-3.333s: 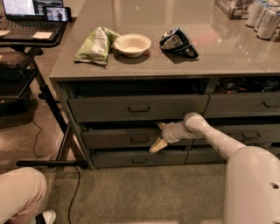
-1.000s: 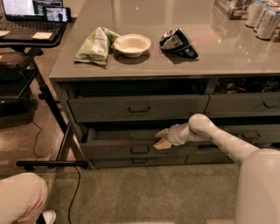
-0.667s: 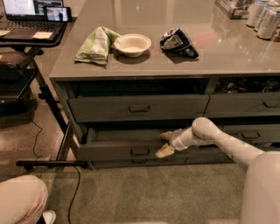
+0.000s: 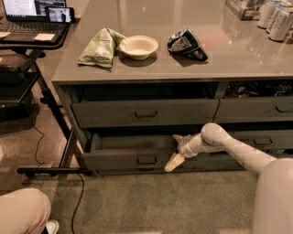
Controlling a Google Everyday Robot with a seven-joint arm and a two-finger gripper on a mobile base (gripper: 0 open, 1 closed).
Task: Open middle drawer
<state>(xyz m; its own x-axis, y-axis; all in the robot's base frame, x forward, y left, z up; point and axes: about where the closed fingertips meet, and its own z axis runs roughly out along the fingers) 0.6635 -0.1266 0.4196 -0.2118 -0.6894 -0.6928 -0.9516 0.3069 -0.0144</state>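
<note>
The middle drawer is a wide grey drawer with a small dark pull handle at its centre. It stands pulled out a little from the cabinet, and its dark inside shows behind the front. My gripper is at the right end of the drawer front, on a white arm coming in from the lower right. Its fingers are apart. One fingertip is over the drawer's inside and the other sits in front of the panel, so they straddle the top edge.
The top drawer above is closed. On the counter lie a green bag, a white bowl, a dark bag and cans. A laptop stand and its floor bar are at left. A person's knee is at bottom left.
The middle drawer has slid out toward the camera, with more of its inside now showing. My gripper has moved outward and slightly right with the drawer front.
</note>
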